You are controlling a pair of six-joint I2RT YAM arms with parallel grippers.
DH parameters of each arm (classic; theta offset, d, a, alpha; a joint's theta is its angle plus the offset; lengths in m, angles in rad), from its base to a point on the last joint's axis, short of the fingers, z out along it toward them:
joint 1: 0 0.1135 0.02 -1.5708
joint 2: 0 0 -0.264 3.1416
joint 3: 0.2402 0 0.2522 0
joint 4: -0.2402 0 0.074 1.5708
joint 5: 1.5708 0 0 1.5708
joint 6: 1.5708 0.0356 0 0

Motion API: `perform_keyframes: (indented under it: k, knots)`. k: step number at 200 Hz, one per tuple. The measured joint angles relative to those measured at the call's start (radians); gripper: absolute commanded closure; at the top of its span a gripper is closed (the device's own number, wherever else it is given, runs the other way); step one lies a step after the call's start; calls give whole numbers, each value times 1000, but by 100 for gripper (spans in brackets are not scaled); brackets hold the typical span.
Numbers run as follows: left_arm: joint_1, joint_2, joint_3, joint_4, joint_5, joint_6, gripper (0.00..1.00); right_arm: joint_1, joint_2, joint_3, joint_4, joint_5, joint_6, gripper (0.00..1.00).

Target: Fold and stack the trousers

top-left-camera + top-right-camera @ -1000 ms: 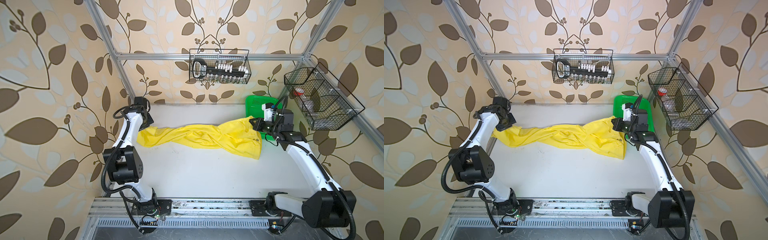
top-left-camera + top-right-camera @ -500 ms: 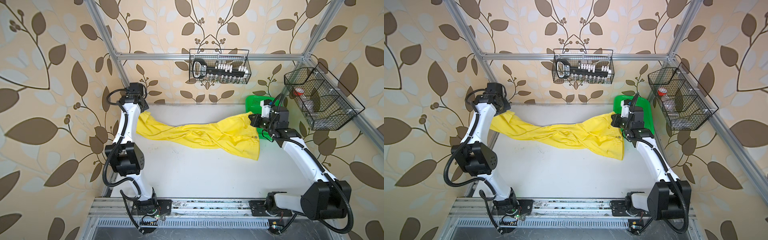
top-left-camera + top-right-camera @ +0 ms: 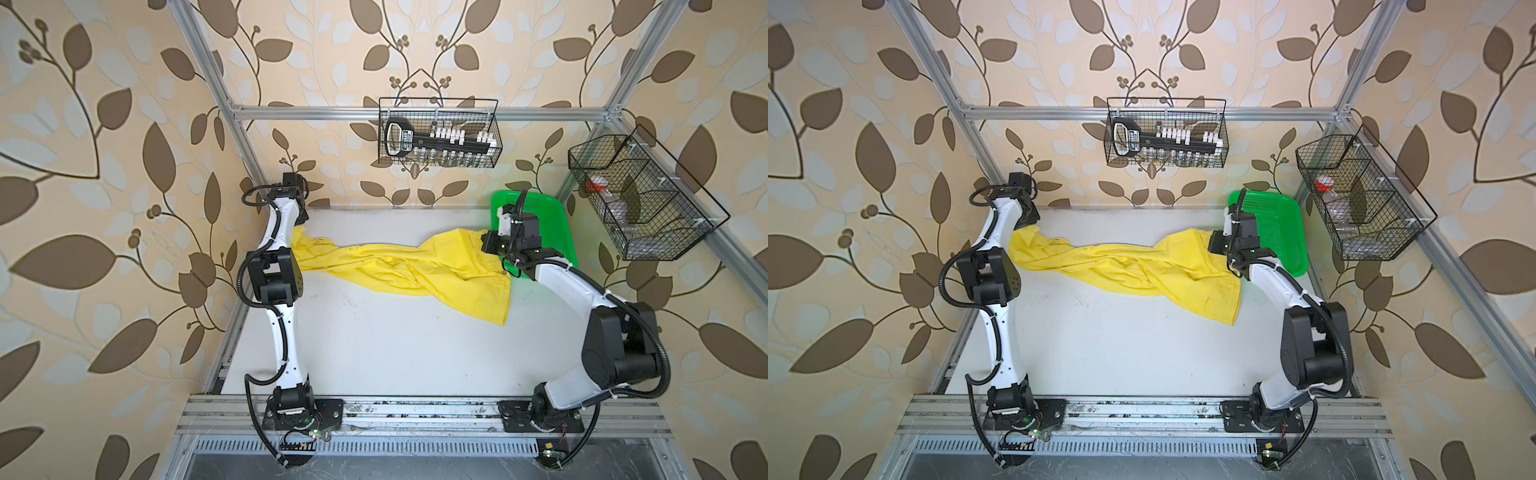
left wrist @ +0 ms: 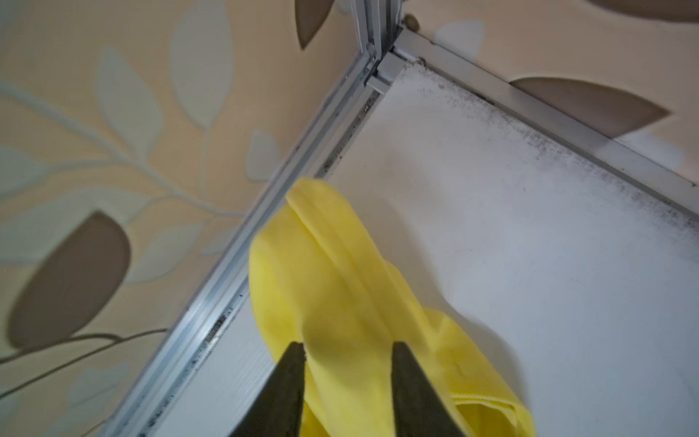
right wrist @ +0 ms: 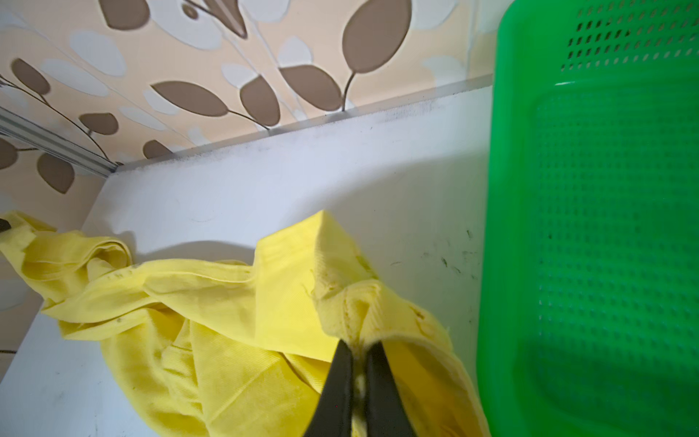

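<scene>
Yellow trousers (image 3: 399, 266) plain, pinched in right tool (image 5: 359, 346).

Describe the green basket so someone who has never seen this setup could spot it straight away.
Start at the white table and go to its far right corner. There sits the green basket, just past the end of the yellow trousers. It is the only bright green plastic one, pierced with small holes; the black wire basket beside it hangs higher up.
</scene>
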Motion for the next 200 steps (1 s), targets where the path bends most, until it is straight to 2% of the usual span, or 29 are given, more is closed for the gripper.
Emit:
perform_keyframes:
  k: [15, 22, 36, 59, 80, 109, 134, 172, 200]
  knots:
    - [0, -3, -6, 2, 29, -9, 29, 6, 51, 32, -1, 31, -16, 75]
    - [0, -9, -9, 5, 44, -8, 26, 7, 69, 50, -6, 45, -24, 64]
    - [0, -28, -16, -3, 80, -9, 21, 9, 93, 91, -23, 66, -40, 49]
    - [-2, -115, -86, -25, 138, -12, 16, 11, 75, 121, -55, 74, -58, 38]
    - [-2, -276, -262, -28, 198, -34, 15, 6, 4, 112, -119, 41, -63, 28]
    - [-14, -545, -582, -4, 298, -113, 14, -12, -224, -41, -163, -32, -11, 23]
    - [-68, -692, -827, 34, 365, -211, 14, -13, -425, -225, -209, -61, 71, 13]
    - [-222, -722, -1125, 165, 434, -408, 14, -18, -580, -484, -274, -60, 192, 12]
    - [-270, -671, -1179, 238, 452, -517, 15, -28, -579, -596, -285, -38, 248, 11]
